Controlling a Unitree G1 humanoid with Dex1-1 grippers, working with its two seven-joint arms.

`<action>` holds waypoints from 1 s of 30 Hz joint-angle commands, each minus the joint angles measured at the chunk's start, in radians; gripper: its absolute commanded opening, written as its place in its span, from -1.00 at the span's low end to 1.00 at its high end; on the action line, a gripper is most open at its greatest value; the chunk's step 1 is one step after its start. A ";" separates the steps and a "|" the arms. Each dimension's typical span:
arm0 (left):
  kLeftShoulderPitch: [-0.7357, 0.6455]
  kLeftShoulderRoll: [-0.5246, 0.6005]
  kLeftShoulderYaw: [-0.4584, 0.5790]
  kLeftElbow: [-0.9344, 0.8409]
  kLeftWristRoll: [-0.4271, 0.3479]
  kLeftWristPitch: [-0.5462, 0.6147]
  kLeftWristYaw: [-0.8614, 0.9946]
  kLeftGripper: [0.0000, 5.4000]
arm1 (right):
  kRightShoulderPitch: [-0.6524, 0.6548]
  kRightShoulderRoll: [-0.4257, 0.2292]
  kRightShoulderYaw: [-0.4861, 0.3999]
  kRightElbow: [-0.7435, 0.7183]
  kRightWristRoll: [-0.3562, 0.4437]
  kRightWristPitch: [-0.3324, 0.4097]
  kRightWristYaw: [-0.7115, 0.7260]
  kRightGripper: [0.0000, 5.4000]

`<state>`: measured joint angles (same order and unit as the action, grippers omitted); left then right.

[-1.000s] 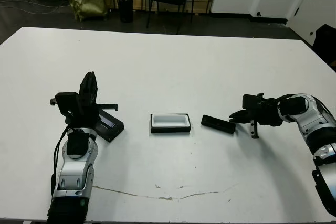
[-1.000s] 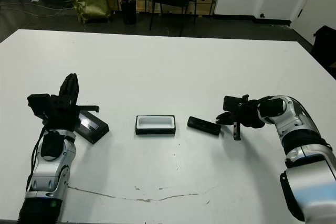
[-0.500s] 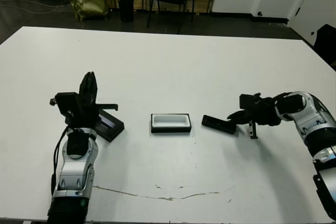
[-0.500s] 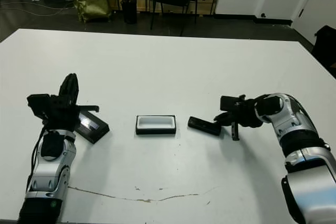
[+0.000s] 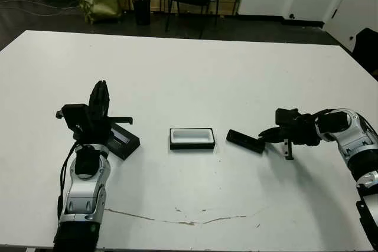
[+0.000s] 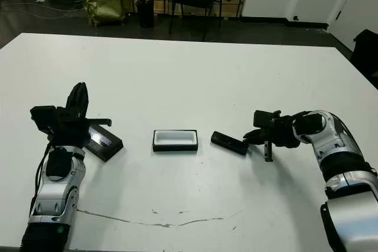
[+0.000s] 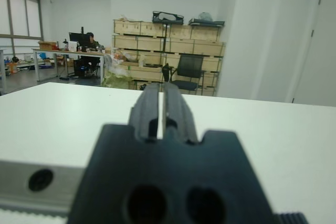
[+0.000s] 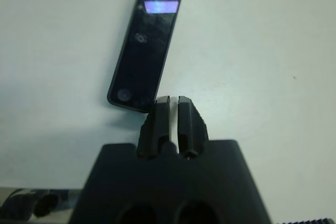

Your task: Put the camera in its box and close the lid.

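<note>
The white surface (image 5: pixel 195 81) carries everything, with the robot's two arms resting at its near corners. The left gripper (image 5: pixel 100 100) points up and away from the work, its jaws pressed together on nothing, and it seems simply parked. The lid (image 5: pixel 121 140), a flat black cover with a pale stripe, lies nearer than those jaws and to their right, tilted, one end partly hidden behind the gripper body; lying off to the side, it leaves the tray's top free for loading. The box (image 5: pixel 192 138) sits open between the two grippers, well apart from both sets of jaws, its white lining bare, so nothing has gone in yet. The camera (image 5: pixel 245 141), a slim black bar, lies flat on the surface between the box and the right gripper (image 5: pixel 264 134), its long axis slanting away from the box. The right jaws are together and empty, their tips right at the camera's near end; the right wrist view shows them just at its corner, though whether they touch it cannot be told. With the jaws closed, this looks like a nudge or a lining-up before a grasp.
</note>
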<state>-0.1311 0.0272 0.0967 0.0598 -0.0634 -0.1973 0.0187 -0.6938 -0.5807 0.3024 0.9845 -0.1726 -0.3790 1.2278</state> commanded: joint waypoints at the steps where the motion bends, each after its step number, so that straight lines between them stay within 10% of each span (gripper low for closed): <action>1: 0.006 0.002 0.001 0.011 0.008 0.015 0.004 -0.98 | 0.035 -0.012 0.011 -0.012 -0.012 0.004 0.021 -1.00; 6: 0.007 -0.002 0.002 0.003 -0.004 0.026 -0.001 -0.98 | 0.061 -0.030 -0.008 -0.128 -0.009 0.104 -0.021 -1.00; 10: 0.009 0.004 0.000 0.007 0.004 0.014 -0.002 -0.98 | 0.137 -0.031 -0.100 -0.261 -0.031 0.169 -0.326 -1.00; 17: 0.005 0.003 0.001 0.020 -0.001 -0.001 -0.008 -0.98 | 0.037 0.013 -0.266 0.136 0.045 -0.082 -0.739 -1.00; 21: 0.005 0.001 -0.001 0.022 0.000 -0.004 -0.008 -0.98 | 0.164 -0.004 -0.356 -0.378 0.230 0.170 -0.651 -1.00; 30: 0.005 -0.002 -0.003 0.011 0.000 0.020 -0.003 -0.98 | 0.326 -0.002 -0.431 -0.738 0.551 0.524 -0.446 -1.00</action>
<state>-0.1282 0.0274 0.0932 0.0606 -0.0643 -0.1941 0.0152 -0.3934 -0.5747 -0.1253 0.2716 0.3504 0.0987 0.7463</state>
